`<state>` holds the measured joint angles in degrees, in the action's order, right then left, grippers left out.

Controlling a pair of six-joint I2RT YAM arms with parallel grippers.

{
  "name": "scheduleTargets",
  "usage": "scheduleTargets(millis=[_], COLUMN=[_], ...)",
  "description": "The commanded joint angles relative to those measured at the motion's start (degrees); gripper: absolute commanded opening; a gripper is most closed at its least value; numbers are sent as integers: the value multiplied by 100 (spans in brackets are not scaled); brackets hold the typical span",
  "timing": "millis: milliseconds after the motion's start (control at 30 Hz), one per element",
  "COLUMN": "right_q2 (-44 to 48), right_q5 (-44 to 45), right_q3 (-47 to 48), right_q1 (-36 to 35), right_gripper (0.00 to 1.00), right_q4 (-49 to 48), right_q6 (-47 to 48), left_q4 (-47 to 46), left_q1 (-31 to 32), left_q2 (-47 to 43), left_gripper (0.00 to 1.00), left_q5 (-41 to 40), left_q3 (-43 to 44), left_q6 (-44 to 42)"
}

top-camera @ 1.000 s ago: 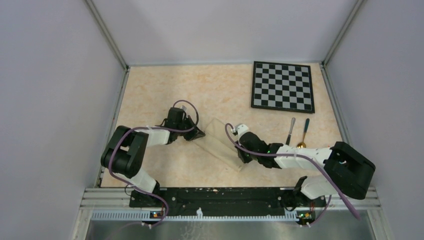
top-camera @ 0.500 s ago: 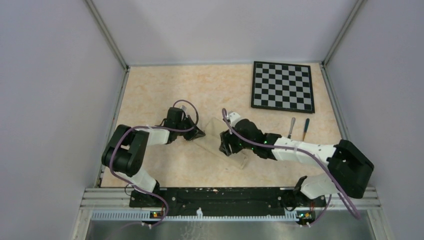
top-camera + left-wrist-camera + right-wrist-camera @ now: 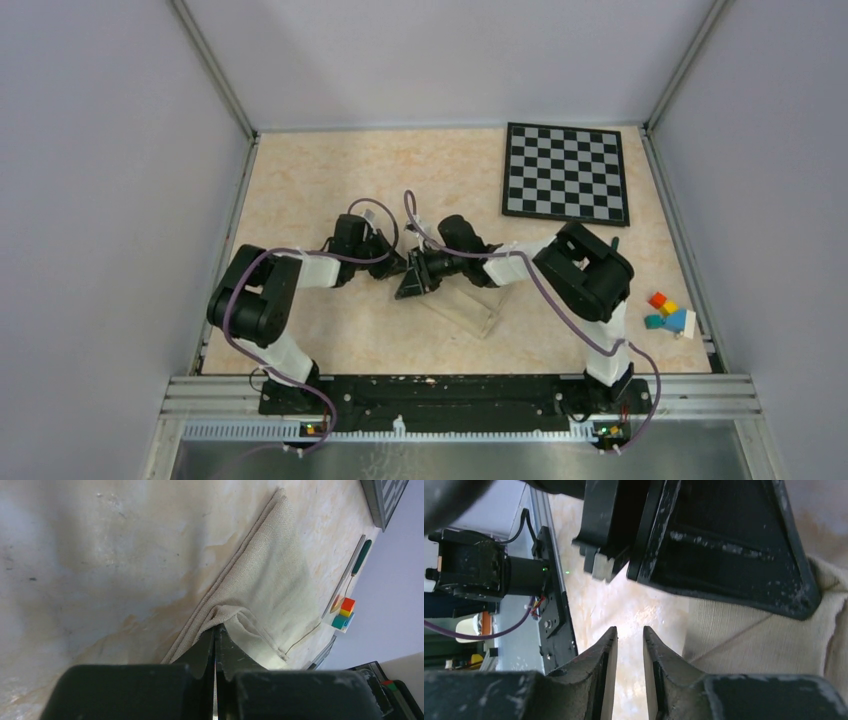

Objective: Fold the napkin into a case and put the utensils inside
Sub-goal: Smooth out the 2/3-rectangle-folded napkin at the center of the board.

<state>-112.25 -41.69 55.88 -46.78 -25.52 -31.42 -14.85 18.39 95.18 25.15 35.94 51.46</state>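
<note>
At the left tool, a long, narrow, folded beige napkin.

Woven cloth on a stone-look bench.
The napkin is matt beige cloth, finely ribbed, with a stitched hem. The bench looks smooth and mottled, with a faint sheen. Left tool and right tool are matt black plastic, scuffed and dusty.

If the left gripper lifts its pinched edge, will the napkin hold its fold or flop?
Probably flop: the napkin puckers softly at the left gripper. Likely light and grippy, given its thin layers and woven ribbing.
</note>
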Motion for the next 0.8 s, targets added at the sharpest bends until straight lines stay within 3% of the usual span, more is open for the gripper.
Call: scheduleTargets(millis=[0,200,400,633,700,767], right_q2=[-287,-319,-318,-379,-213,-39], right_q5=[-217,339,-224,-469,-471,-475], right_q3=[421,120,-640,-446,-400,-318], right_q1=[67,302,428,432,428,433], right_gripper=[25,28,29,27,27,27], right_q4=[-123,654,-586,-978,-919,-697], right_q6=[288,530,-275,-697,-708,-652], left_q4=[44,-40,70,747,807,591], left_q1=[-74,-183,-179,-169,-174,-170], left_q2=[333,498,375,-878,-1111,-1228], left_gripper=[0,0,2,55,61,60], left_q5=[-298,-185,156,580,682,836], left_q3=[-200,-241,58,520,495,317], left_q6=[-188,-236,-689,-1037,-951,-719])
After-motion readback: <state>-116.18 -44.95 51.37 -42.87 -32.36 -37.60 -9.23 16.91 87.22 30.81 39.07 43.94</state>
